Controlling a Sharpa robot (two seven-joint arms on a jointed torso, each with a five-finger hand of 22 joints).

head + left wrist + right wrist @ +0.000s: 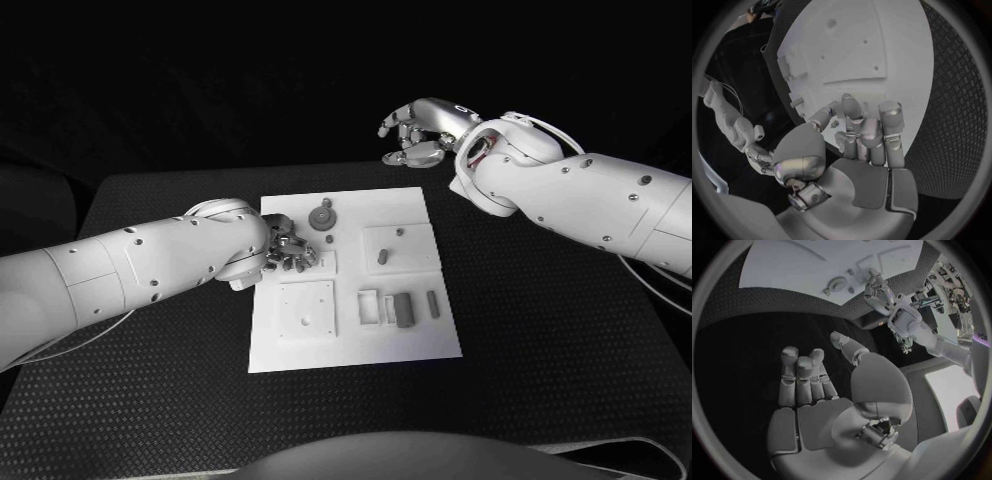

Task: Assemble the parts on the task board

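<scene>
Left arm comes in low from the left edge, left hand (289, 250) palm-down with fingers (870, 135) curled in tight, most likely around an object. Right arm enters from the right edge, angled up and away, wrist raised. Right hand (418, 130) held high, well apart from the left; fingers (804, 377) half bent side by side, thumb out to the side, palm bare, holding nothing
</scene>
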